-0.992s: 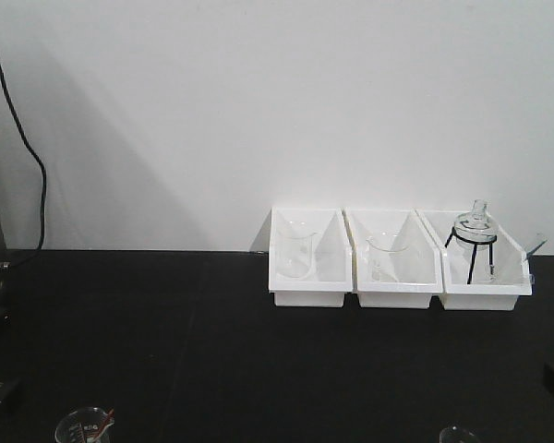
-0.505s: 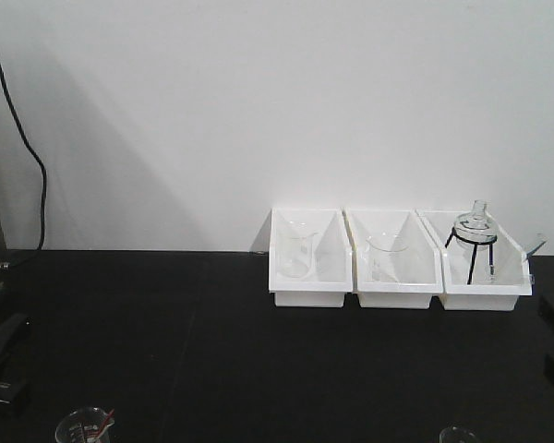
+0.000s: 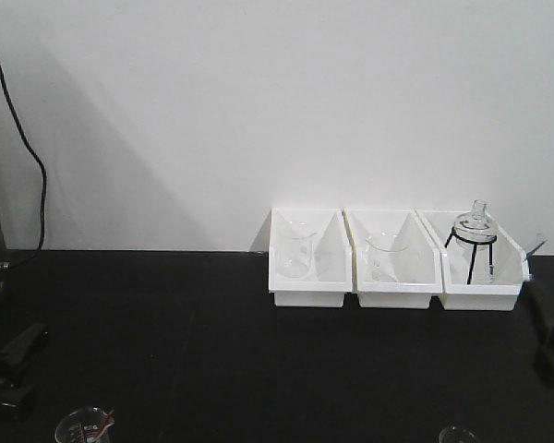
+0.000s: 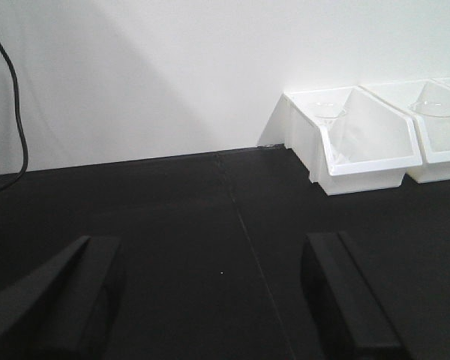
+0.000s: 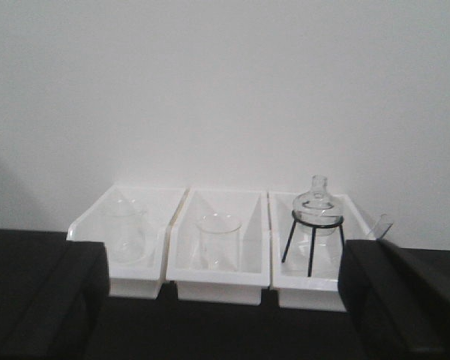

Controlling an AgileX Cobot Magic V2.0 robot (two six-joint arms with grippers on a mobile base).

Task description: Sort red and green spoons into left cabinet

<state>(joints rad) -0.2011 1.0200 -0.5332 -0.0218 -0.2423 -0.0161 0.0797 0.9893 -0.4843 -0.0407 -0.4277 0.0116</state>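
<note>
No red or green spoon shows clearly. A thin red streak shows at the rim of a small glass beaker [image 3: 83, 427] at the bottom left edge of the front view; I cannot tell what it is. The white cabinet is out of view. My left gripper [image 3: 14, 369] hovers well above the black table at the left; in its wrist view [image 4: 210, 300] the jaws stand wide apart with only bare table between them. My right gripper [image 3: 549, 337] is at the right edge; its wrist view [image 5: 221, 307] shows the jaws wide apart and empty, facing the bins.
Three white bins [image 3: 395, 295] stand in a row against the wall at the back right. Two hold glass beakers [image 5: 218, 240]; the right one holds a flask on a black tripod [image 5: 315, 217]. Another glass rim [image 3: 457, 434] shows at the bottom edge. A black cable [image 3: 28, 148] hangs at the left.
Both grippers have opened their jaws but stayed at about the same places. Nothing else moved.
</note>
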